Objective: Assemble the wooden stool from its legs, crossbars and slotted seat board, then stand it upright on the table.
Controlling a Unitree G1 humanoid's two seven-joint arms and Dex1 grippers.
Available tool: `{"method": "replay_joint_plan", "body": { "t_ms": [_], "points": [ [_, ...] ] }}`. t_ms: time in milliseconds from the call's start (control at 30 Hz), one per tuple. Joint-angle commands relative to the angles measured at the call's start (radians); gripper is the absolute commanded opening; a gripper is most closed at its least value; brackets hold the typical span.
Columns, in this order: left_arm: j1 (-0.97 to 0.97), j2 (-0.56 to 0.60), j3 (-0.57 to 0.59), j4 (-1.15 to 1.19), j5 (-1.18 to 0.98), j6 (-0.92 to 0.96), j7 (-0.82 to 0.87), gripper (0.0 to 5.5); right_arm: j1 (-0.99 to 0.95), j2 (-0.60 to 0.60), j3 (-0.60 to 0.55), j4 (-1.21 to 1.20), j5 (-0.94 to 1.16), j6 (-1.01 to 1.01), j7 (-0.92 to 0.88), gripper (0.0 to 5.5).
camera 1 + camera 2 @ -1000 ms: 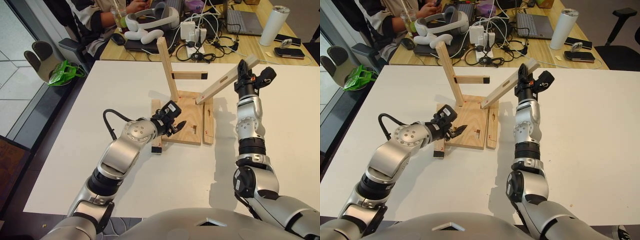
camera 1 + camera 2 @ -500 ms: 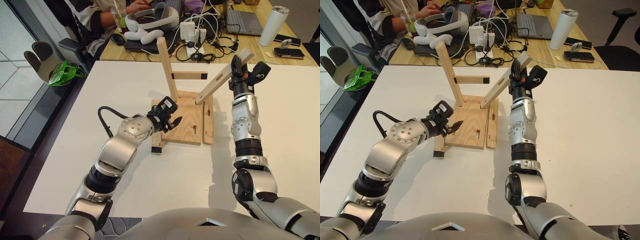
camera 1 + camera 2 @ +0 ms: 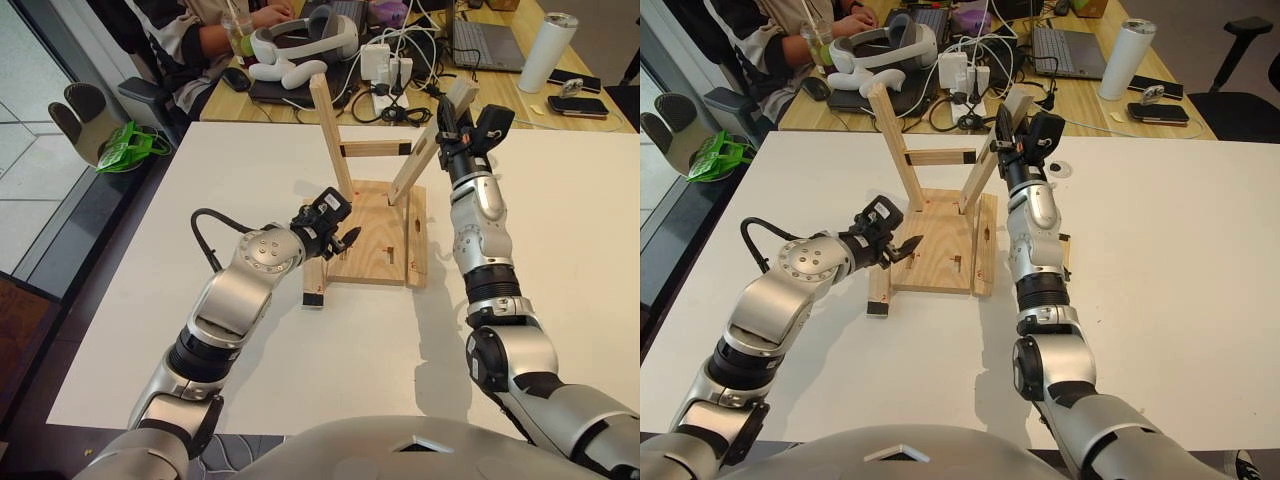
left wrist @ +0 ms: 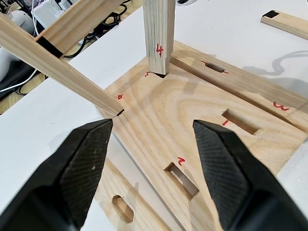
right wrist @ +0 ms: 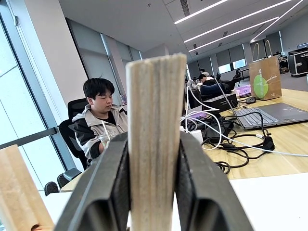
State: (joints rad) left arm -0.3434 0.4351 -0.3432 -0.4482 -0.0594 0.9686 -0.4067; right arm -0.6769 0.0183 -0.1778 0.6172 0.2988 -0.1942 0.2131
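Two legs are at the seat board [image 3: 372,240], which is lying flat on the surface [image 3: 250,370] with its slots facing up. One leg [image 3: 333,135] is standing, a little tilted, in the far left corner of the board and is carrying a crossbar [image 3: 377,150]. The right tool [image 3: 447,115] is closed on the upper end of the second leg [image 3: 425,155]. Its foot is meeting the slot at the far right corner, but I cannot tell if it is fully in. The left tool [image 3: 345,238] is hovering with fingers apart over the near left edge of the board, gripping nothing.

I am judging the work as less than half done. The two near slots are empty, loose pieces are lying along the board's right edge [image 3: 416,240] and at its near left [image 3: 314,285], and the stool is not yet turned upright.

Red handwritten numbers are marking the parts. I am reading a 4 [image 4: 160,49] on the held leg and a 3 [image 4: 281,106] on the right-edge piece.
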Motion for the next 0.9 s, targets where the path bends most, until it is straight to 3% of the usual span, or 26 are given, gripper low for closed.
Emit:
{"method": "replay_joint_plan", "body": {
  "t_ms": [33, 500, 900],
  "points": [
    [-0.013, 0.019, 0.001, 0.008, 0.009, -0.002, -0.011, 3.09, 0.031, -0.011, -0.024, 0.065, -0.004, 0.043, -0.037, 0.99],
    [-0.053, 0.049, 0.122, 0.008, -0.053, 0.027, -0.06, 3.09, 0.072, 0.017, 0.172, -0.05, -0.229, 0.136, -0.225, 1.0],
    [-0.078, 0.066, 0.133, 0.023, -0.067, 0.014, -0.085, 3.09, 0.122, 0.065, 0.144, -0.108, -0.23, 0.337, -0.39, 1.0]
  ]
}}
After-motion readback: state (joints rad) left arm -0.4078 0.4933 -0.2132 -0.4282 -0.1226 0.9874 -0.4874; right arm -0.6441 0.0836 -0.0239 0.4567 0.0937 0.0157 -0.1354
